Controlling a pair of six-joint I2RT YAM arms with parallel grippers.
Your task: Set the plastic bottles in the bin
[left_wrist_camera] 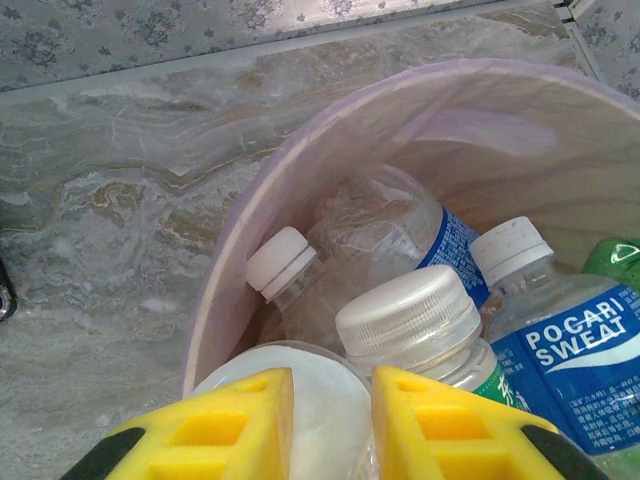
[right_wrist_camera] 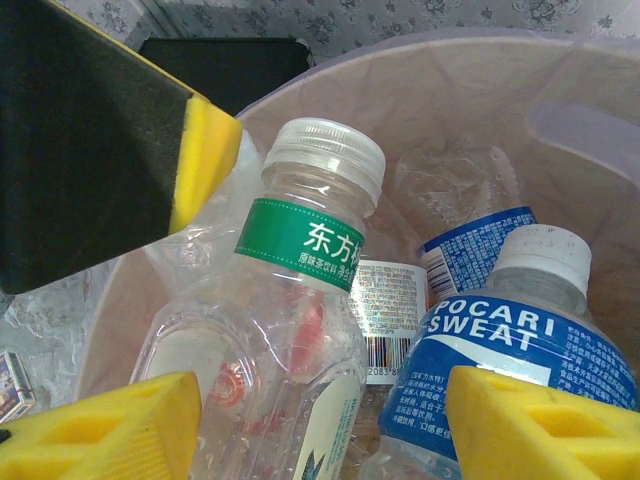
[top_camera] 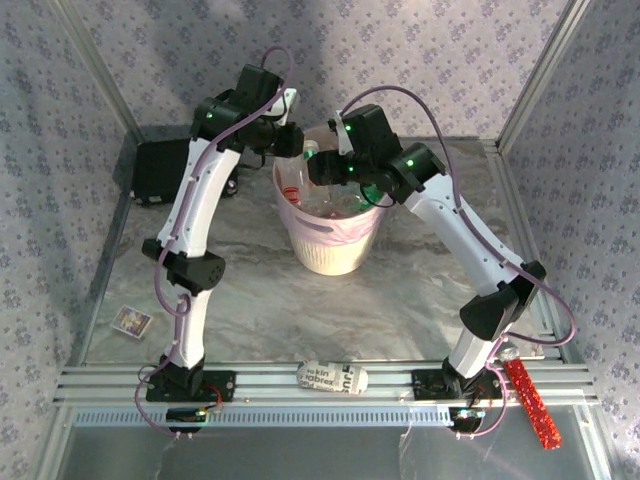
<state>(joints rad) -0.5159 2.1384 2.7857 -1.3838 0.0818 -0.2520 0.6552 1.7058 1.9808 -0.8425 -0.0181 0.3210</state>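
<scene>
- Yellow foam pads (left_wrist_camera: 240, 425) of the left gripper (left_wrist_camera: 332, 405) stand narrowly apart, nothing visibly pinched, just over the left back rim of the tall round pale pink plastic bin (top_camera: 330, 255) (a sensible drop spot). That arm arches up, wrist tipped down.
- Mid-table, the bin holds the plastic bottles heaped: a clear bottle with a green neck band (right_wrist_camera: 300, 240) and a blue-labelled white-capped bottle (right_wrist_camera: 500, 350).
- Right gripper (right_wrist_camera: 320, 400) gapes wide above them, empty, its arm bent in from the right.
</scene>
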